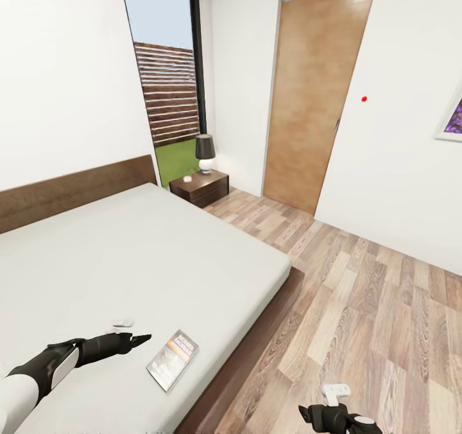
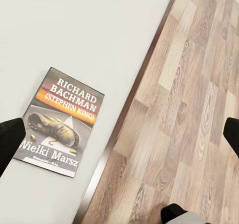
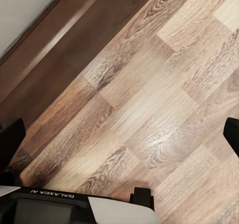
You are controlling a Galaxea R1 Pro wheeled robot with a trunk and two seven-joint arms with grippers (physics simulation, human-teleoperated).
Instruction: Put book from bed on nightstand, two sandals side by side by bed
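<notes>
Around the one bed [image 1: 128, 254] there are one book [image 1: 172, 359] lying on its mattress, one nightstand [image 1: 199, 188] beside its headboard bearing one lamp [image 1: 205, 153], one door [image 1: 314, 94] beyond it, and two grippers near its foot.

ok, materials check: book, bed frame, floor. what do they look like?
Book: thin paperback, printed cover with a slight sheen, by its flat card-like look. Bed frame: dark brown wood with visible grain, smooth, probably veneer. Floor: light wood-look planks with printed-looking grain and staggered joints; laminate or hardwood, can't tell which.
</notes>
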